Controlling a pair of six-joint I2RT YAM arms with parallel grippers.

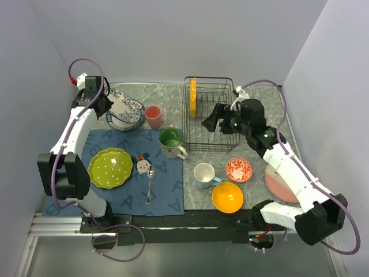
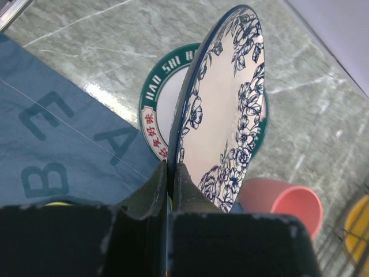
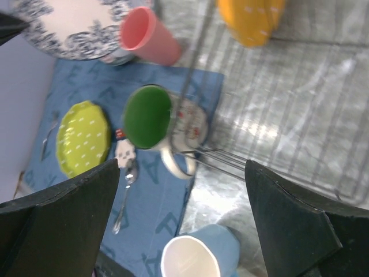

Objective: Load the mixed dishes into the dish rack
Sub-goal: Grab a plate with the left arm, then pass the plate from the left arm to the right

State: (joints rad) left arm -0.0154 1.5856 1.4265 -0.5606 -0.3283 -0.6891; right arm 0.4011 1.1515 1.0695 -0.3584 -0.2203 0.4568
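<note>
Far left, my left gripper point(image 2: 169, 173) is clamped on the rim of the blue-flowered plate point(image 2: 222, 115), holding it tilted on edge above the green-rimmed plate point(image 2: 151, 109). Moving right, the lime-green plate point(image 1: 110, 167) and a spoon point(image 1: 150, 184) lie on the blue mat point(image 1: 170, 196), with the pink cup point(image 1: 153, 116) just behind it. The dish rack point(image 1: 210, 79) sits at centre back, one orange plate point(image 1: 193, 97) upright at its left side. My right gripper point(image 1: 209, 120) hangs over the rack, jaws spread wide, holding nothing. Nearer me lie the orange bowl point(image 1: 227, 197), the red-patterned dish point(image 1: 238, 169) and the pink plate point(image 1: 279, 182).
</note>
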